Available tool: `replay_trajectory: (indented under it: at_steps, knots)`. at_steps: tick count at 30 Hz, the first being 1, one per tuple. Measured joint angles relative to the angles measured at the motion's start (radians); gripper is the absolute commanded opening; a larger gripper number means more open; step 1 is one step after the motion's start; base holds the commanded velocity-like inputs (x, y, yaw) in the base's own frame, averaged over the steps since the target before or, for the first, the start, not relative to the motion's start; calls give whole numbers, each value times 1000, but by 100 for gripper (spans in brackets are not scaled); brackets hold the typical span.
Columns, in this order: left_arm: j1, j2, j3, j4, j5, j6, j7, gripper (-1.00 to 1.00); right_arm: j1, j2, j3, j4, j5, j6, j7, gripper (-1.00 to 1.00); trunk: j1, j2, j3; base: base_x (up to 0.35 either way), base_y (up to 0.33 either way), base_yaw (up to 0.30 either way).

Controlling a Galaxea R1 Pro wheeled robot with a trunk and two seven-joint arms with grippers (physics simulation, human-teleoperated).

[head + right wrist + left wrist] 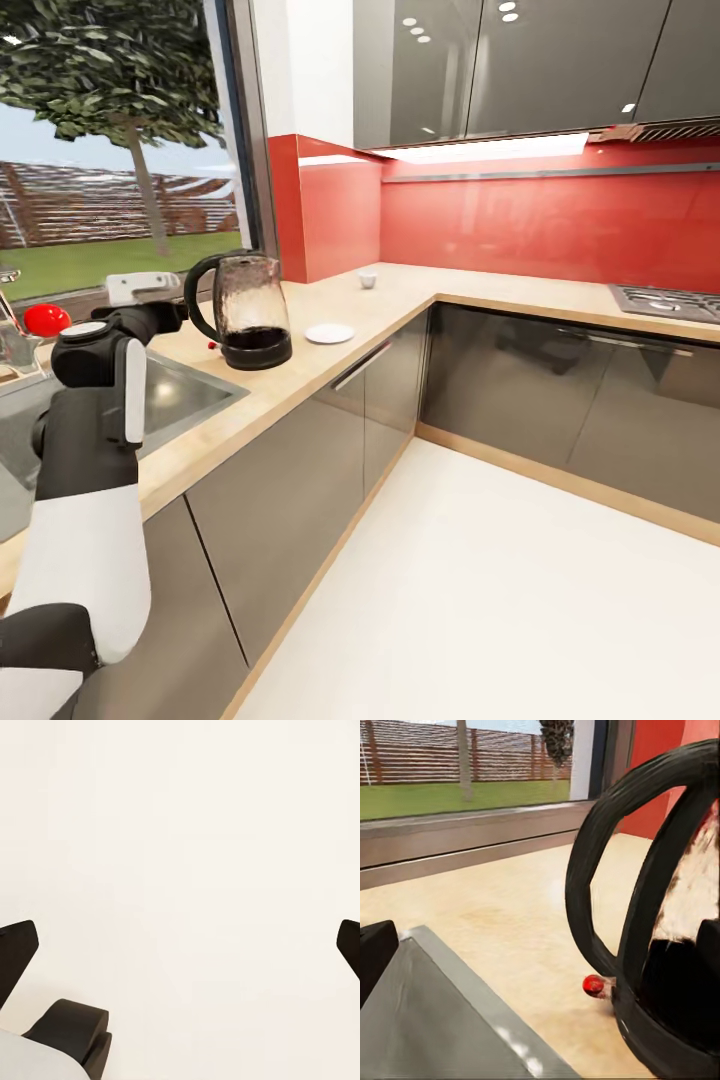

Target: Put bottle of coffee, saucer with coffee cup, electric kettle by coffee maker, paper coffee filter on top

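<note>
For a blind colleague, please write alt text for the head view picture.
A glass kettle stands on a light-wood countertop beside a sink, with the robot's left arm reaching toward it. Past it lie a white saucer and small cup, before a red wall.

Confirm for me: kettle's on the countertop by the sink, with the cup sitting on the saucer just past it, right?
Not quite. The kettle is on the countertop by the sink, but the cup stands apart from the saucer, farther along toward the corner. The head view shows it.
</note>
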Motion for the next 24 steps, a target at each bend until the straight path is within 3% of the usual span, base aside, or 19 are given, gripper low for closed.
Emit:
replay_trajectory:
  at_steps: [8,24]
  knots:
    - [-7,-13,-7,32,-2,1,1,100,0,0,0,0,0,0,0,100,0,0,0,9,0,0]
    - [-8,-13,-9,36,-2,1,1,100,0,0,0,1,0,0,0,100,0,0,0,70,42,0]
